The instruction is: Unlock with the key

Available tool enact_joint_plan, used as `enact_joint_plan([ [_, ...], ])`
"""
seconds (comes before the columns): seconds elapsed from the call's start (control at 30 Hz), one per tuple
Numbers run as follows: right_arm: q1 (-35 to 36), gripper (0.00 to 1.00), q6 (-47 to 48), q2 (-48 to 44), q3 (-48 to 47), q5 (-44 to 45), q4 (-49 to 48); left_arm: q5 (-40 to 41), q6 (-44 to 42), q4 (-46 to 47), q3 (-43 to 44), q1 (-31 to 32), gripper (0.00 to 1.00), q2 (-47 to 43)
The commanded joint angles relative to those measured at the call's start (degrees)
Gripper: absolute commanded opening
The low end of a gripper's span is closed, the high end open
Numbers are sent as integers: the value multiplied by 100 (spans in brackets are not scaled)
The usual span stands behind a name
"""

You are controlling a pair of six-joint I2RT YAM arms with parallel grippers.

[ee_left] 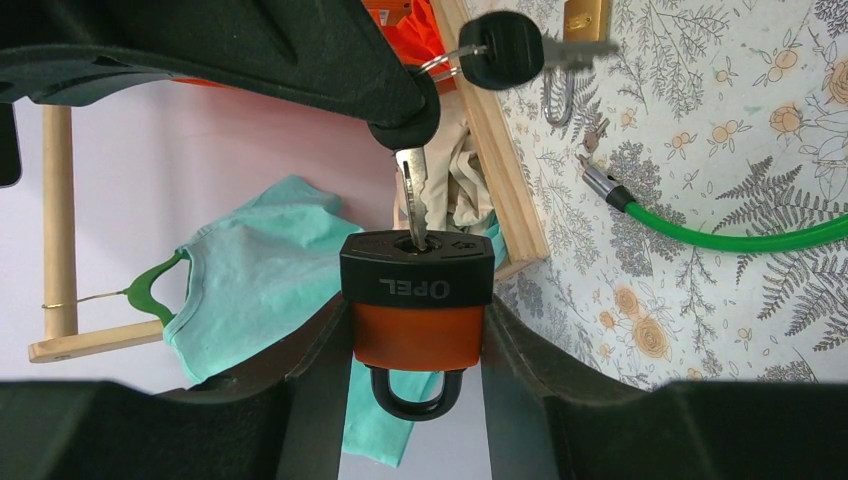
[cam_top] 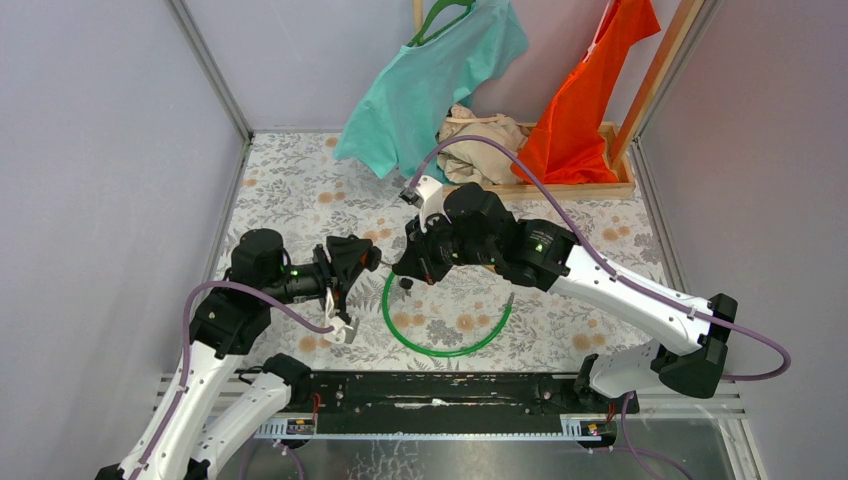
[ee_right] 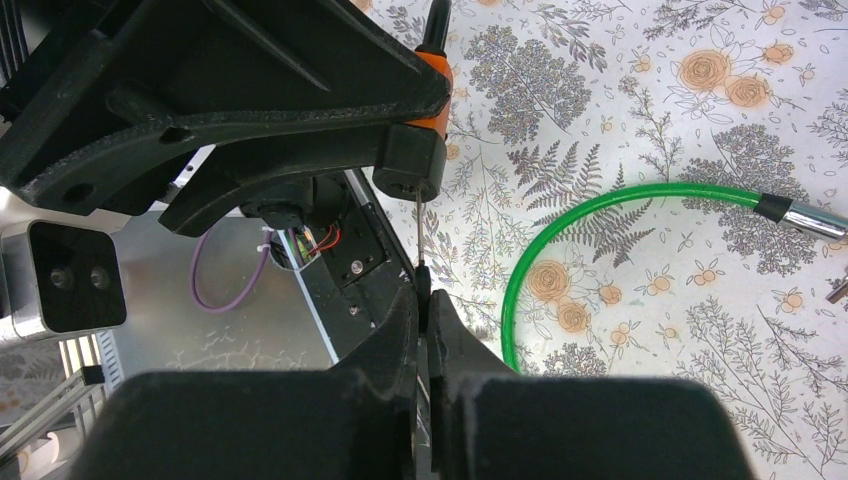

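Observation:
An orange padlock (ee_left: 415, 335) with a black cap is gripped at its sides by my left gripper (ee_left: 415, 310), shackle towards the camera. The key (ee_left: 414, 200) has its silver blade tip in the keyhole on the black cap. My right gripper (ee_right: 425, 310) is shut on the key's head, and the thin blade (ee_right: 418, 225) runs up to the padlock (ee_right: 410, 160). A spare black-headed key (ee_left: 503, 48) hangs from the ring. In the top view the left gripper (cam_top: 350, 262) and the right gripper (cam_top: 410, 262) meet nose to nose above the table.
A green cable (cam_top: 450, 345) curls on the floral table below the grippers. A small brass padlock (ee_left: 583, 18) lies near the cable's metal end (ee_left: 597, 183). At the back, a wooden rack (cam_top: 570, 188) holds a teal shirt (cam_top: 430, 90), an orange shirt (cam_top: 590, 100) and beige cloth (cam_top: 480, 135).

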State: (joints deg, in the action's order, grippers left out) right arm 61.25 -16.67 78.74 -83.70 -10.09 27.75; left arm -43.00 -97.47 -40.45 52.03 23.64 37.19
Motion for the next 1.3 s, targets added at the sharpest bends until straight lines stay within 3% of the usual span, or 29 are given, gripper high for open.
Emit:
enact_joint_plan([
  [0.0, 54, 0, 95, -132, -134, -6, -262, -18, -143, 547, 1, 19, 0, -90],
  [0.4, 62, 0, 186, -245, -54, -567, -430, 3, -117, 547, 39, 21, 0, -61],
  [0.93, 57, 0, 66, -150, -91, 250, -434, -158, 69, 669, 99, 23, 0, -113],
  [1.27, 58, 0, -31, -84, -2, 206, -660, -195, 70, 665, 116, 20, 0, -98],
])
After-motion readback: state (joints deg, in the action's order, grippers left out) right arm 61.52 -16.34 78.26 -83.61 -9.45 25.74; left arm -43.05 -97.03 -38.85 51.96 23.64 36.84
